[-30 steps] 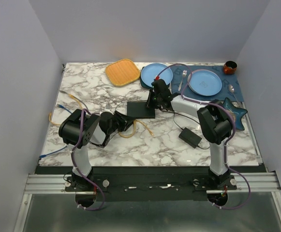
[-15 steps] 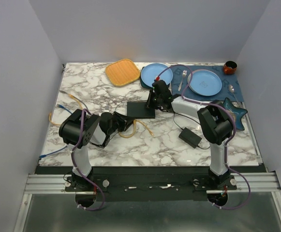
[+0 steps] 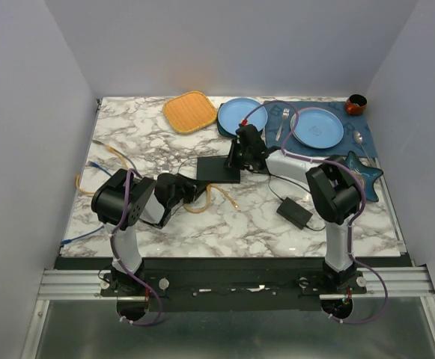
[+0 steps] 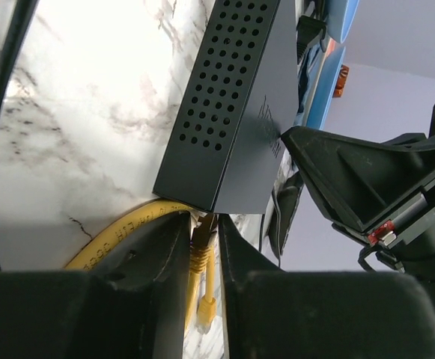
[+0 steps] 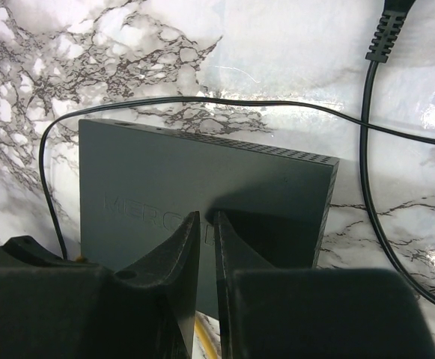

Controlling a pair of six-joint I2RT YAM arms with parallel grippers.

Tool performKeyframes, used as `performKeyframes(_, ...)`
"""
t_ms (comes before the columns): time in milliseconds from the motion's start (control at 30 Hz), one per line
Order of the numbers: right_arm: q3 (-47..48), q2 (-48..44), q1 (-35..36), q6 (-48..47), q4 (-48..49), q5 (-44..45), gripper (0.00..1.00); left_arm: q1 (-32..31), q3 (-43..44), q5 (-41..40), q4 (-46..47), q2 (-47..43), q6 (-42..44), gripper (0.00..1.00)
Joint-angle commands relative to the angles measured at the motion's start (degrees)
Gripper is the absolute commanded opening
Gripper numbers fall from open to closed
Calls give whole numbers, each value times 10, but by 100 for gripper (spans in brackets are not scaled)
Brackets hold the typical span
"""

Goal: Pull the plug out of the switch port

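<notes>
The switch point(image 3: 218, 170) is a flat black box in the middle of the marble table; it also shows in the left wrist view point(image 4: 232, 112) and the right wrist view point(image 5: 202, 187). My left gripper point(image 3: 192, 190) point(image 4: 202, 233) is at its near left corner, shut on the yellow plug point(image 4: 200, 253), whose tip sits right at the switch's edge. I cannot tell whether the tip is inside the port. The yellow cable point(image 4: 120, 235) curves away left. My right gripper point(image 3: 236, 158) point(image 5: 207, 221) is shut, with its tips resting on the switch's top.
A black power brick point(image 3: 294, 213) with its cord point(image 5: 367, 149) lies right of the switch. Two blue plates point(image 3: 242, 114) point(image 3: 317, 128), an orange mat point(image 3: 189, 111), a red cup point(image 3: 356, 104) and a blue star dish point(image 3: 363, 176) sit behind and to the right. A second loose yellow plug point(image 4: 206, 305) lies below my left fingers.
My left gripper has closed on the plug, hardly moving. The right arm and the switch have not visibly moved.
</notes>
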Motion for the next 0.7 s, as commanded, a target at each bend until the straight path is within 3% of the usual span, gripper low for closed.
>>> performKeyframes(0, -31, 13, 0, -6, -62, 0, 21, -1, 5, -45, -39, 4, 7, 17)
performKeyframes(367, -73, -61, 15, -2, -50, 0, 21, -1, -3, -46, -31, 3, 3, 1)
performKeyframes(667, -104, -106, 62, -27, -42, -26, 21, -1, -10, -41, -9, 12, -5, 0)
